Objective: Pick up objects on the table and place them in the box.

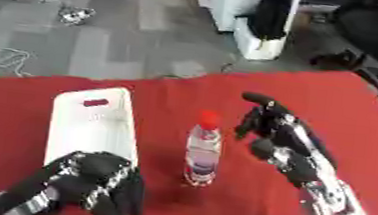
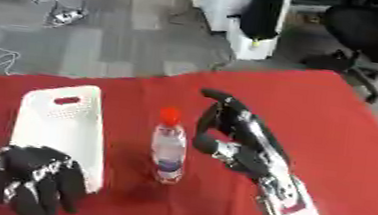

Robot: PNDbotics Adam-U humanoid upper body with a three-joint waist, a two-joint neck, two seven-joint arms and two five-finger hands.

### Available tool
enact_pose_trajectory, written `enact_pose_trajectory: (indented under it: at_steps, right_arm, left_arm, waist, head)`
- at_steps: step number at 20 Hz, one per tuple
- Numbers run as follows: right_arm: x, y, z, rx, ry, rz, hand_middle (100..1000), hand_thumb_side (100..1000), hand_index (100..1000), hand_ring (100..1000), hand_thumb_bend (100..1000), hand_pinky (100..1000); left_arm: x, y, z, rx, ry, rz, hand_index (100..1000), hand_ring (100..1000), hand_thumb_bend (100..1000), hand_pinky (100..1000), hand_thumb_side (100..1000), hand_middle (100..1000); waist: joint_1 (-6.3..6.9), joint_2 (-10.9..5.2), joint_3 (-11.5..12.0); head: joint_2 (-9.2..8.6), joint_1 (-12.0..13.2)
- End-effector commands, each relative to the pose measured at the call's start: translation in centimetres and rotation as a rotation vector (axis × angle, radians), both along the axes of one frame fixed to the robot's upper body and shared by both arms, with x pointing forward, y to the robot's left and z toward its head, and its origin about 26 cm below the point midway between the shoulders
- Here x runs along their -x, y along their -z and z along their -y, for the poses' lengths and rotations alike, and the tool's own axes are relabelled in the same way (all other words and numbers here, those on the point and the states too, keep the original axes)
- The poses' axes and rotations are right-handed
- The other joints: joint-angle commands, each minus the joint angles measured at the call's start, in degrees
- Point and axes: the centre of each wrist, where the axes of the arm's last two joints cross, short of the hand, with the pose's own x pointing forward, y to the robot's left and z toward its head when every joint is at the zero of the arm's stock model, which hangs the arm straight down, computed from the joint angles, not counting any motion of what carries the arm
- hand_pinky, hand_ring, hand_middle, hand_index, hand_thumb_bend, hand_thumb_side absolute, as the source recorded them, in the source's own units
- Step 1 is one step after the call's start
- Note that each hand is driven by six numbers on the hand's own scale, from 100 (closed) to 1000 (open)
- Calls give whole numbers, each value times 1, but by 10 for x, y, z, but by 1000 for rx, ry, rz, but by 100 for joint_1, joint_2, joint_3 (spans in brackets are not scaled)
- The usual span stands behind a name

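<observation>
We've got the bottle (image 1: 203, 151) standing upright mid-table, just right of the white box (image 1: 92, 119). Looks light, slick and tippy, so we'd grab mid-body. Right hand (image 1: 271, 130) is open beside it; left hand (image 1: 101, 181) curled, empty.

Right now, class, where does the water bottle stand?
The water bottle stands upright near the middle of the red table, between the white box on its left and the right hand, untouched.
</observation>
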Motion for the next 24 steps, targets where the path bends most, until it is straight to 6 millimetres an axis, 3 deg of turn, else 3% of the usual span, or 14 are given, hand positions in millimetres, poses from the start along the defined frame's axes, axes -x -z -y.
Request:
enact_pose_trajectory:
  at_steps: [1, 2, 3, 4, 5, 6, 7, 8, 12, 19, 20, 24]
  right_arm:
    - [-1, -11, 0, 94, 77, 75, 494, 541, 862, 489, 1000, 684]
    - [-1, -13, 0, 120, 98, 95, 501, 541, 866, 492, 1000, 687]
    - [-2, -15, 1, 159, 127, 127, 501, 541, 866, 492, 1000, 687]
    - [-2, -17, 4, 205, 162, 165, 564, 541, 894, 553, 1000, 719]
    - [-4, -19, 6, 258, 197, 204, 553, 541, 889, 540, 1000, 712]
    - [-5, -19, 8, 306, 226, 234, 695, 542, 950, 699, 1000, 819]
    - [-7, -20, 11, 356, 253, 256, 682, 542, 966, 685, 1000, 807]
    - [-9, -22, 15, 398, 281, 278, 764, 544, 999, 782, 1000, 896]
    - [-13, -27, 24, 478, 389, 340, 825, 550, 1000, 839, 1000, 953]
    - [-13, -26, 22, 491, 317, 265, 831, 555, 1000, 820, 1000, 921]
    - [-12, -26, 22, 479, 307, 257, 814, 554, 1000, 771, 1000, 862]
    - [-4, -22, 21, 384, 297, 228, 774, 546, 990, 709, 1000, 786]
  left_arm:
    - [2, -6, 0, -147, 94, 241, 542, 495, 651, 475, 210, 401]
    - [2, -5, 0, -155, 92, 239, 591, 503, 599, 479, 285, 424]
    - [3, -2, -1, -156, 92, 231, 591, 503, 599, 479, 285, 424]
    - [4, 1, -2, -151, 88, 219, 623, 510, 489, 483, 358, 435]
    - [5, 4, -4, -142, 82, 205, 622, 509, 499, 482, 352, 435]
    - [5, 6, -7, -136, 74, 194, 636, 514, 408, 486, 401, 435]
    - [7, 10, -11, -130, 58, 178, 639, 515, 395, 486, 409, 435]
    - [8, 14, -15, -128, 40, 165, 646, 517, 362, 488, 435, 435]
    - [14, 31, -29, -144, -37, 113, 666, 524, 293, 494, 505, 434]
    - [20, 52, -34, -191, -126, 20, 691, 535, 269, 504, 553, 442]
    - [20, 55, -34, -195, -135, 7, 739, 567, 313, 534, 542, 474]
    - [19, 64, -34, -194, -177, -64, 850, 654, 363, 566, 539, 569]
  waist:
    - [-32, -82, -3]
    - [-35, -80, -4]
    - [-37, -78, -4]
    - [-40, -75, -2]
    - [-41, -74, 3]
    - [-43, -73, 7]
    - [-43, -71, 14]
    - [-45, -70, 18]
    - [-46, -58, 40]
    - [-50, -58, 71]
    - [-49, -56, 76]
    - [-37, -38, 87]
  head:
    - [-46, 5]
    - [-45, 7]
    - [-46, 8]
    - [-44, 7]
    - [-39, 3]
    - [-33, 1]
    - [-28, -5]
    - [-25, -11]
    - [-13, -37]
    - [-22, -43]
    - [-26, -41]
    - [-33, -5]
